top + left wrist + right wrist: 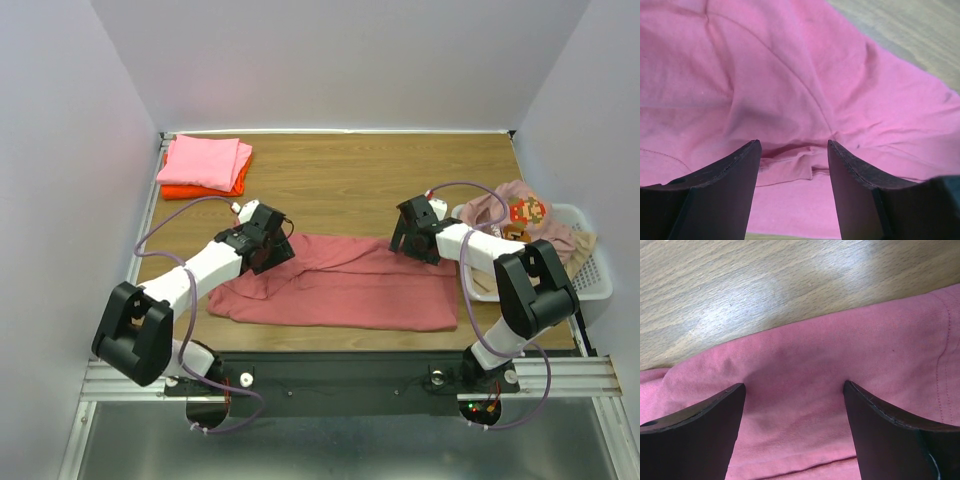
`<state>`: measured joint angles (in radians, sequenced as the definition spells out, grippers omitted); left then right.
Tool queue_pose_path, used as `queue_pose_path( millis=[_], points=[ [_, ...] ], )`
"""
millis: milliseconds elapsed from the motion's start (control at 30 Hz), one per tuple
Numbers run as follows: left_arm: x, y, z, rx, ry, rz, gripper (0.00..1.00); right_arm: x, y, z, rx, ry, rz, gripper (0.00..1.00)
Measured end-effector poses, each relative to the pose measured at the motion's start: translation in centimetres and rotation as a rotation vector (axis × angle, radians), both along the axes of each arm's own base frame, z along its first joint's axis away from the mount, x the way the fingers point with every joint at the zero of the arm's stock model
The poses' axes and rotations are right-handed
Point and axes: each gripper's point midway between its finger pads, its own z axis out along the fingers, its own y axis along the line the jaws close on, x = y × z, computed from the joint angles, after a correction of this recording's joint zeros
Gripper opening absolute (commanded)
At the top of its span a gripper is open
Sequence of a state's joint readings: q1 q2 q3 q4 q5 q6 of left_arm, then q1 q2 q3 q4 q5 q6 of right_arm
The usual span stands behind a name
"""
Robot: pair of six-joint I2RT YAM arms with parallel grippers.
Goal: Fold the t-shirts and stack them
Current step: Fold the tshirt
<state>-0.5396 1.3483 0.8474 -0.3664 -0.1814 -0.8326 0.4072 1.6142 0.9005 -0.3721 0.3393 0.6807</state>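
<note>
A dusty rose-red t-shirt (340, 285) lies folded lengthwise across the near half of the table. My left gripper (268, 240) hangs open over its left end; a small fold of the shirt (790, 160) lies between the spread fingers, not pinched. At the shirt's far right edge my right gripper (412, 238) is open as well, and the flat cloth (795, 410) shows in the wide gap. A folded light pink t-shirt (205, 160) rests on a folded orange one (200, 190) at the far left. More t-shirts, one with a pixel-character print (528, 212), fill the basket.
The white mesh basket (595, 275) stands at the table's right edge, close behind my right arm. Bare wood (740, 290) lies just beyond the shirt's far edge. Walls close in the table on three sides.
</note>
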Motion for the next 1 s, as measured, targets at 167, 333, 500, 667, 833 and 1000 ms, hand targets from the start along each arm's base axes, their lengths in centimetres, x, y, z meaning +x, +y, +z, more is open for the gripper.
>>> queue_pose_path(
  millis=[167,333,500,667,833,1000],
  points=[
    [-1.1,0.1,-2.2,0.011,0.058,-0.007,0.67,0.0,0.0,0.0,0.000,0.000,0.000,0.85],
    [-1.8,-0.3,-3.1,0.020,0.085,-0.023,0.66,0.0,0.0,0.0,-0.001,0.001,0.000,0.86],
    [-3.1,-1.7,-2.7,0.009,0.085,-0.074,0.66,0.0,0.0,0.0,-0.001,0.000,0.000,0.85],
    [-5.2,-2.8,-1.6,-0.029,0.059,-0.127,0.66,-0.2,-0.1,0.0,-0.001,-0.003,-0.001,0.85],
    [-7.0,-2.8,-3.2,-0.018,0.110,-0.144,0.66,-0.2,-0.2,0.0,-0.002,-0.003,-0.001,0.85],
    [-7.8,-3.1,-3.6,-0.012,0.130,-0.165,0.66,-0.3,-0.2,0.1,0.000,-0.004,-0.001,0.86]
  ],
)
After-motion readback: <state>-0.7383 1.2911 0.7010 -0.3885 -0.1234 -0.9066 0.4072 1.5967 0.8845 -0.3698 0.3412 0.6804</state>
